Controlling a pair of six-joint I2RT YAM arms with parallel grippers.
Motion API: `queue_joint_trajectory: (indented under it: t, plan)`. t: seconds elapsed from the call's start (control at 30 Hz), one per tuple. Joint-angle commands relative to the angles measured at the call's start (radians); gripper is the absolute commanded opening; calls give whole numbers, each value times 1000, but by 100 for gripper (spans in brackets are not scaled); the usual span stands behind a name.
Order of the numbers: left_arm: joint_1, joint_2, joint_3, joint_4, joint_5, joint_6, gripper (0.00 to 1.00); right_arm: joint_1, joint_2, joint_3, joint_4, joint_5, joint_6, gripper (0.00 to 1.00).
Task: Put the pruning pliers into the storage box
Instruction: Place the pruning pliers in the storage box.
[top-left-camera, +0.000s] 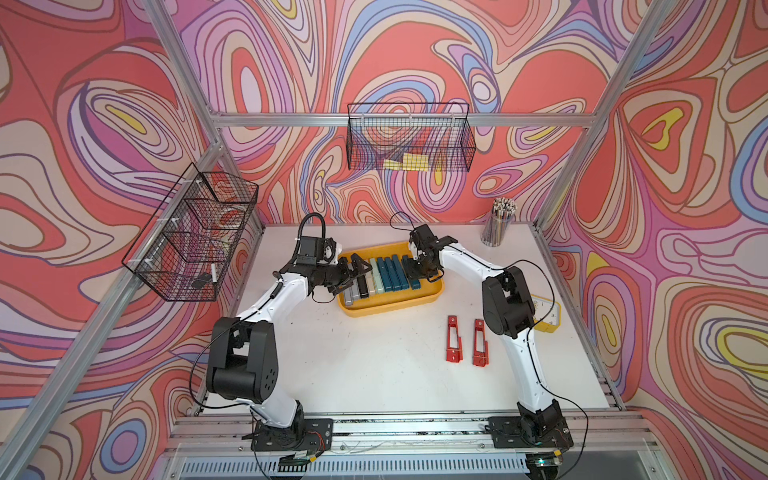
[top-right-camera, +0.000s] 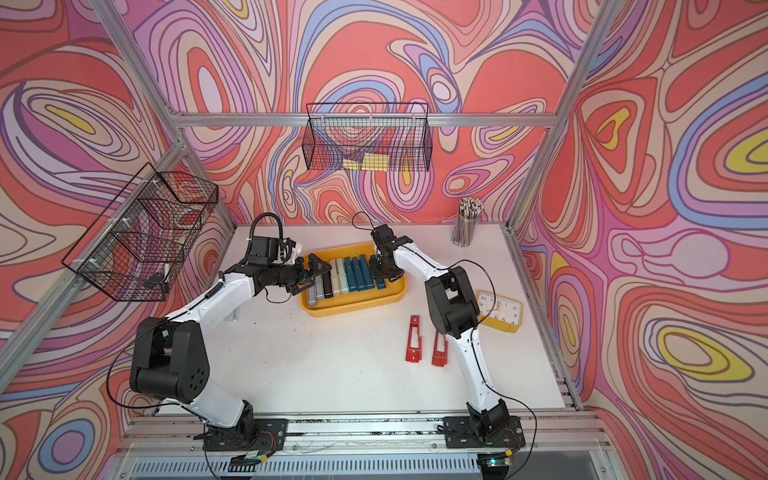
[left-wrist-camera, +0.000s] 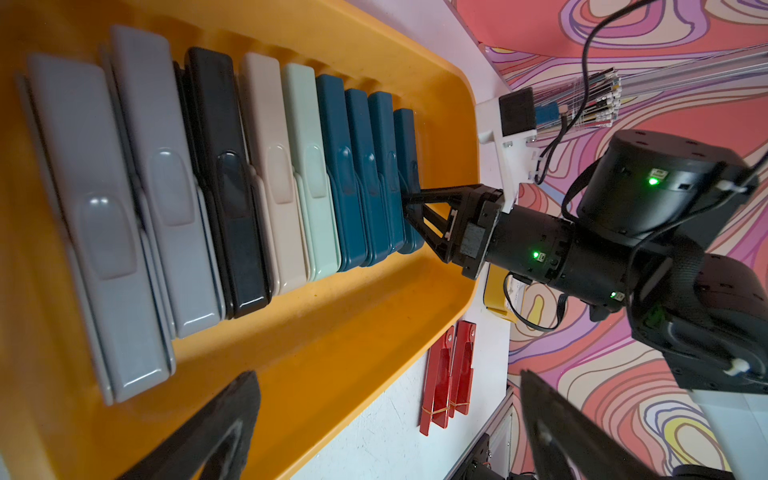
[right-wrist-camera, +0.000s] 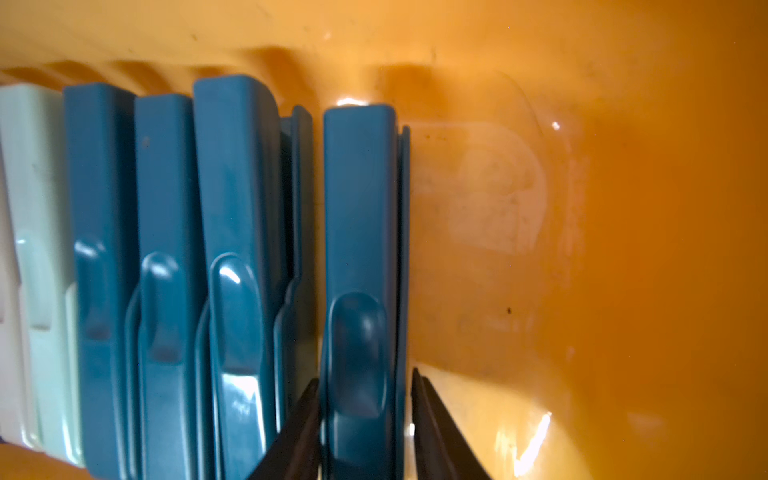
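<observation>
Right claw (right-wrist-camera: 365, 382) is straddling the end teal plier (right-wrist-camera: 357, 232), light showing beside one finger (right-wrist-camera: 436, 428): not clamping. Bare storage box (right-wrist-camera: 623, 249) floor is lying open beyond it; eight pruning pliers (left-wrist-camera: 266, 174) are standing packed on its other side, long axes parallel across the box. Left claw (top-left-camera: 354, 275) is hanging wide at the grey end. Two red pliers (top-left-camera: 454, 338) are lying on the table (top-left-camera: 353, 365), side by side.
</observation>
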Motion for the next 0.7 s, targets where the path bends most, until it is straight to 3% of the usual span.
queue_joint_trajectory:
  t: [0.0, 0.67]
  plan:
    - [1, -7, -12, 17, 6, 0, 99, 7, 14, 5, 10, 12, -3, 44]
    - [0, -2, -4, 16, 10, -7, 99, 7, -78, -15, 25, 22, -11, 49]
